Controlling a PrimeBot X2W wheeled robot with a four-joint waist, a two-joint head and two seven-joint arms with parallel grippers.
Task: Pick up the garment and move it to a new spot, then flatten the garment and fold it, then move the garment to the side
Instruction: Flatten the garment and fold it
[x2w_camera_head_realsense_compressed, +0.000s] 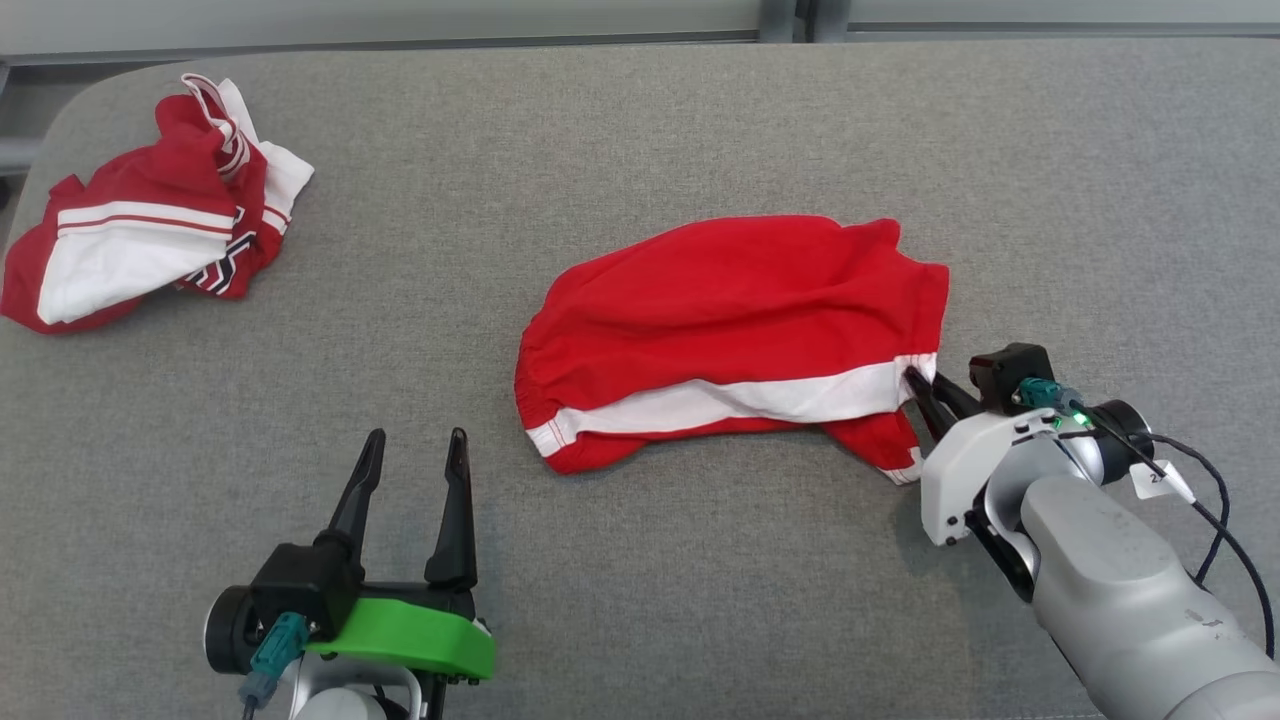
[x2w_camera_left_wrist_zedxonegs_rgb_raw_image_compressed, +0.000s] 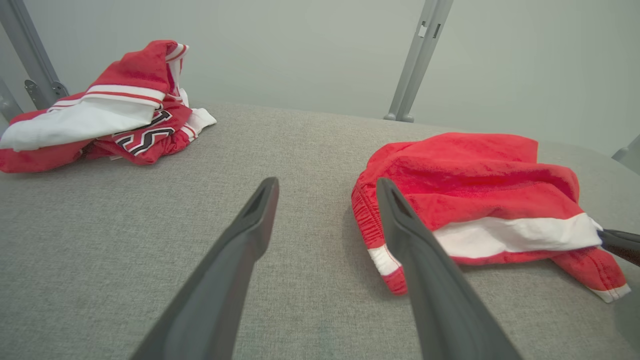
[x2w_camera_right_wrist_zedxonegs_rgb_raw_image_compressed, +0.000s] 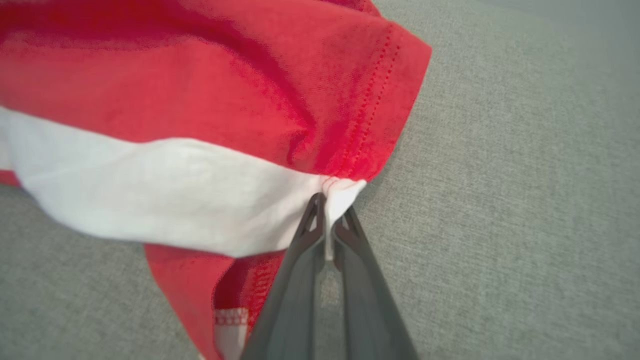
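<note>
A grey fabric-covered surface (x2w_camera_head_realsense_compressed: 640, 600) spans the whole scene. On it, right of centre, lies the garment (x2w_camera_head_realsense_compressed: 730, 300): red shorts with a white band (x2w_camera_head_realsense_compressed: 740, 400), loosely spread and rumpled, not flat. Its long axis runs left to right, with the gathered waistband (x2w_camera_head_realsense_compressed: 522, 375) at the left end and the leg hems at the right. A second garment (x2w_camera_head_realsense_compressed: 140, 240), red and white, sits crumpled at the far left, well apart from the shorts.

The right gripper (x2w_camera_head_realsense_compressed: 915, 385) is at the garment's right end. In the right wrist view its fingers (x2w_camera_right_wrist_zedxonegs_rgb_raw_image_compressed: 300, 280) are closed together, pinching the corner of the white band at the hem. How many layers they hold is hard to tell from here.

The left gripper (x2w_camera_head_realsense_compressed: 417, 436) waits at the near left, its fingers (x2w_camera_left_wrist_zedxonegs_rgb_raw_image_compressed: 250, 225) spread wide and holding nothing. The waistband end lies just to the right of its fingertips and a little farther away, not touching them.

With the right end already gripped, the free left end belongs to the left arm, the nearer of the two. That arm would need to reach right and away to take the waistband, so the cloth can be stretched along its length.
</note>
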